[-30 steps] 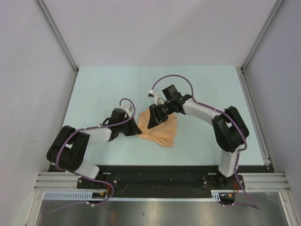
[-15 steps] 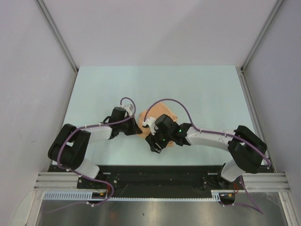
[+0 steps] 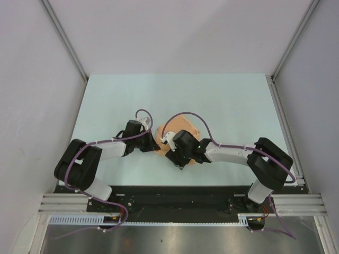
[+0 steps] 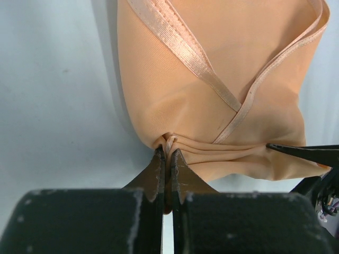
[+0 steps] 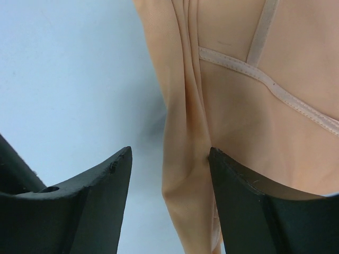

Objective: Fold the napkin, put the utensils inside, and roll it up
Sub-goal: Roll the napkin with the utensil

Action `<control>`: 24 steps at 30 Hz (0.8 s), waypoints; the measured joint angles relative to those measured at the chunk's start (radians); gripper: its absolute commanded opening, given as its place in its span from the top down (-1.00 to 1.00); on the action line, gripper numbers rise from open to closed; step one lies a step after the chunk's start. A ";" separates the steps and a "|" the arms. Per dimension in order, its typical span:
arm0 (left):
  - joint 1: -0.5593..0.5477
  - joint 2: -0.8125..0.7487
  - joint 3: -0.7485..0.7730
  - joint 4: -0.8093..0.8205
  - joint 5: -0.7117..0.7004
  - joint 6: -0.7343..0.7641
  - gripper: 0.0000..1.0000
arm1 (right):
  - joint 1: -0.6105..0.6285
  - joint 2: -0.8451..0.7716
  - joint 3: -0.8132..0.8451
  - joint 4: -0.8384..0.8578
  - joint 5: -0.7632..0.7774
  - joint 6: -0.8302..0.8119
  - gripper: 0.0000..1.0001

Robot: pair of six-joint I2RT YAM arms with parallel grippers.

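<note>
The peach-orange napkin point(image 3: 189, 130) lies folded small on the pale blue table, mostly covered by both wrists in the top view. My left gripper point(image 4: 168, 153) is shut on a bunched edge of the napkin point(image 4: 212, 63) at its left side. My right gripper point(image 5: 169, 151) is open and low, its jaws straddling a thick folded edge of the napkin point(image 5: 254, 132); the right jaw touches the cloth, the left jaw stands over bare table. In the top view the left gripper point(image 3: 155, 145) and right gripper point(image 3: 180, 161) sit close together. The utensils are out of view.
The pale blue table point(image 3: 106, 100) is enclosed by grey walls on three sides. A metal rail point(image 3: 286, 111) runs along its right edge and the black base plate point(image 3: 175, 193) along the near edge. One right finger point(image 4: 302, 151) shows in the left wrist view.
My right arm shifted from over the napkin's middle a little toward its near edge and dropped low, jaws wider. The napkin still lies folded about the same size. The left gripper stayed shut in place.
</note>
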 measured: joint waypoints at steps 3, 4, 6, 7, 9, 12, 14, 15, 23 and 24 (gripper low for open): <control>0.001 0.000 0.000 0.000 0.001 0.001 1.00 | -0.006 0.025 0.000 0.007 0.004 -0.007 -0.29; 0.001 0.000 0.000 0.000 0.001 0.002 1.00 | -0.010 0.031 0.000 0.010 0.005 -0.007 -0.27; 0.002 0.000 0.000 0.000 0.002 0.003 0.99 | -0.026 0.042 0.000 0.016 0.005 -0.007 -0.23; 0.002 0.000 0.000 0.000 0.003 0.004 1.00 | -0.033 0.047 0.000 0.017 0.004 -0.007 -0.16; 0.003 0.000 0.000 0.000 0.006 0.006 1.00 | -0.048 0.058 0.005 0.018 0.002 -0.006 -0.04; 0.005 0.000 0.000 0.000 0.010 0.006 1.00 | -0.059 0.073 0.023 0.005 0.005 -0.003 0.32; 0.005 0.000 0.000 0.000 0.014 0.006 1.00 | -0.066 0.088 0.042 -0.010 0.006 0.004 0.56; 0.006 0.000 0.001 -0.001 0.015 0.006 1.00 | -0.073 0.094 0.051 -0.014 -0.002 0.011 0.63; 0.026 -0.014 0.015 -0.031 0.013 0.008 0.03 | -0.138 0.127 0.087 -0.035 -0.187 0.042 0.96; 0.032 -0.022 0.016 -0.036 0.011 0.006 -0.12 | -0.152 0.135 0.093 -0.036 -0.225 0.050 0.98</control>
